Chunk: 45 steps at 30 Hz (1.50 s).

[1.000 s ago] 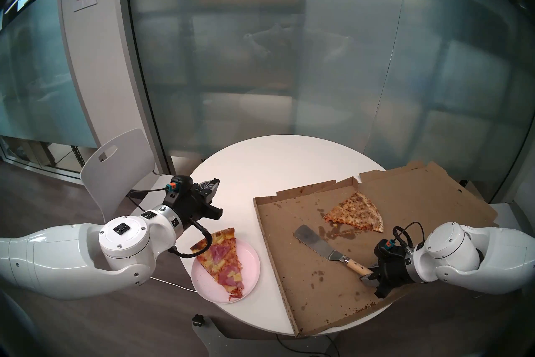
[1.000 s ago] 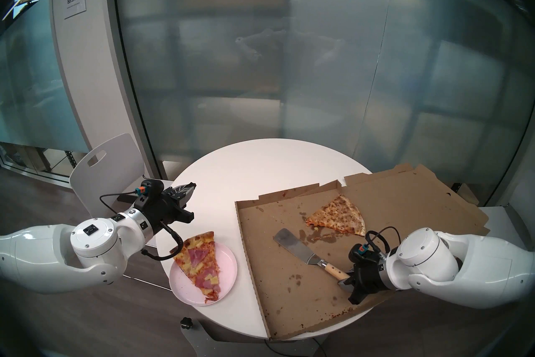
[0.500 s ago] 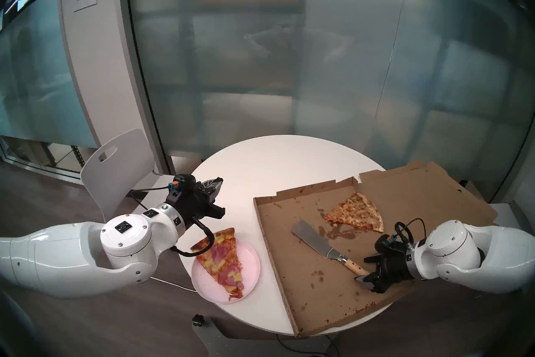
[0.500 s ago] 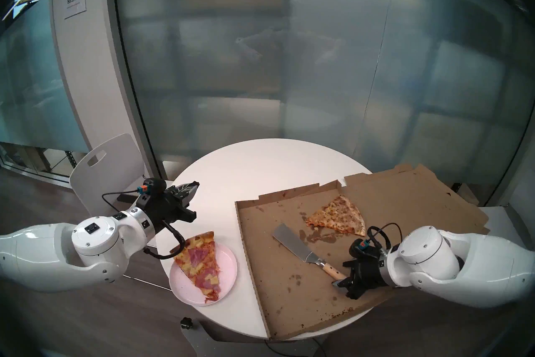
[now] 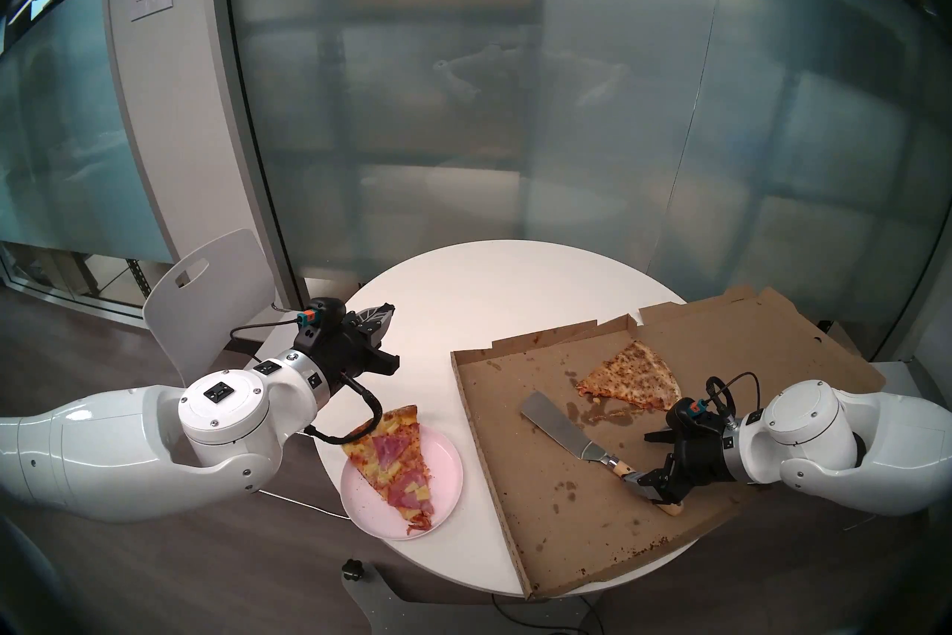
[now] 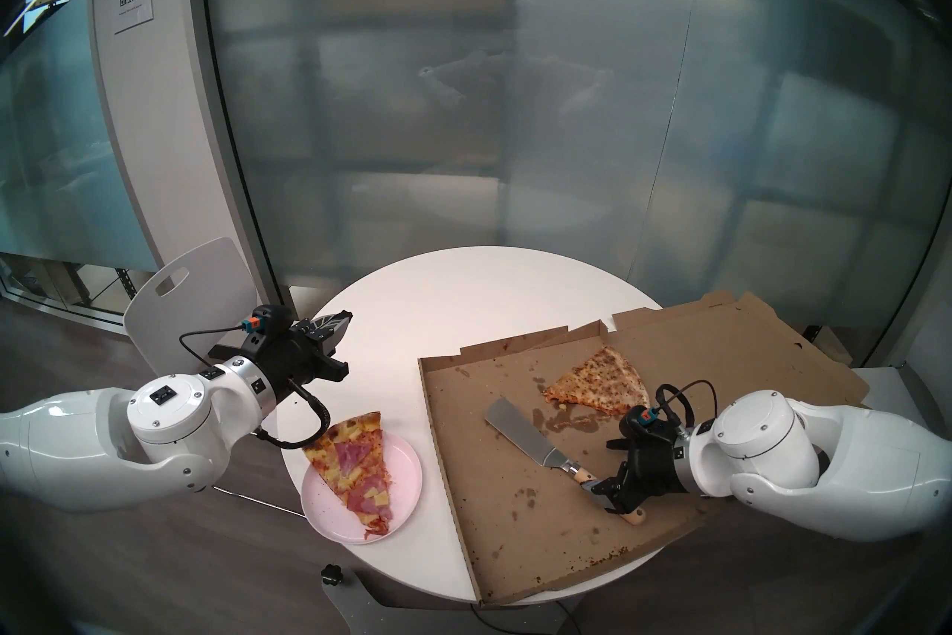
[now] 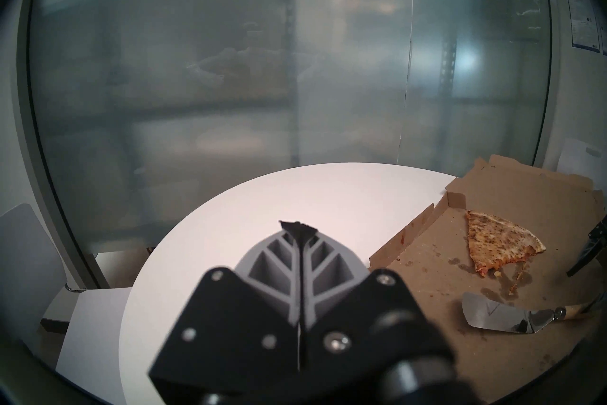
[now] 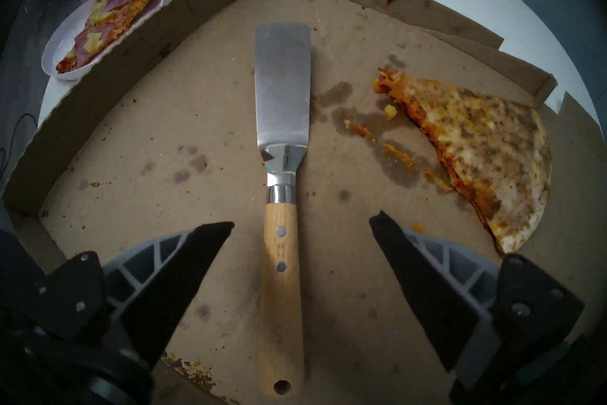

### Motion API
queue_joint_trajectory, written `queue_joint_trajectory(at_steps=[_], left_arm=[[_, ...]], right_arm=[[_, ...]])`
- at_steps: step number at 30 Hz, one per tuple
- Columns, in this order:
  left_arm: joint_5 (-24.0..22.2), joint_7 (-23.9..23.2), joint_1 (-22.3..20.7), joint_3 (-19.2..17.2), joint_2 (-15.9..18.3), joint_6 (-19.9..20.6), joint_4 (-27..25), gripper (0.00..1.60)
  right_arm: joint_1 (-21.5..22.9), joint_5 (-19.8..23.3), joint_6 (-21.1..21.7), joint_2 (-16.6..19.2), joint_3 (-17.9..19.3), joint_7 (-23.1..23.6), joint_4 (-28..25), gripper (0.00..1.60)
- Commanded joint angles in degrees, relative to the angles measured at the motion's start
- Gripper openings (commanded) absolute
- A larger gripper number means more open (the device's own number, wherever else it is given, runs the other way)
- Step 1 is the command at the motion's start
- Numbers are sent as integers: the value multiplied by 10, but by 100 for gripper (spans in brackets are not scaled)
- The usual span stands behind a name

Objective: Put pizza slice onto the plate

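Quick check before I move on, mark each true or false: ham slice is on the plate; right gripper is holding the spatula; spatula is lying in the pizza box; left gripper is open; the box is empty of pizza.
1. The ham and pineapple pizza slice lies on the pink plate: true.
2. The right gripper grips the spatula: false; its jaws stand wide apart, clear of the handle.
3. The spatula lies in the pizza box: true.
4. The left gripper is open: false; it is shut on nothing.
5. No pizza is in the box: false; a speckled slice remains.
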Motion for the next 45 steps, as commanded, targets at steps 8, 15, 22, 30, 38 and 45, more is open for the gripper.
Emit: queue_joint_trajectory(at_steps=[8, 15, 22, 30, 38, 45], left_arm=[[-5, 16, -26, -32, 19, -16, -37, 53], [1, 31, -35, -46, 32, -23, -54, 132], [22, 40, -36, -48, 48, -23, -69, 160], [38, 52, -35, -46, 60, -25, -79, 160], [50, 64, -34, -45, 72, -28, -87, 160], [57, 74, -32, -42, 78, -32, -91, 160]], right_arm=[[-7, 19, -80, 3, 59, -14, -7, 160], [-16, 27, -139, 3, 84, -33, 10, 160], [-31, 46, -203, 3, 102, -41, 32, 160], [-43, 56, -263, 0, 121, -49, 47, 160], [-70, 65, -332, -3, 137, -51, 60, 160], [-99, 69, -385, -6, 148, -47, 67, 160]])
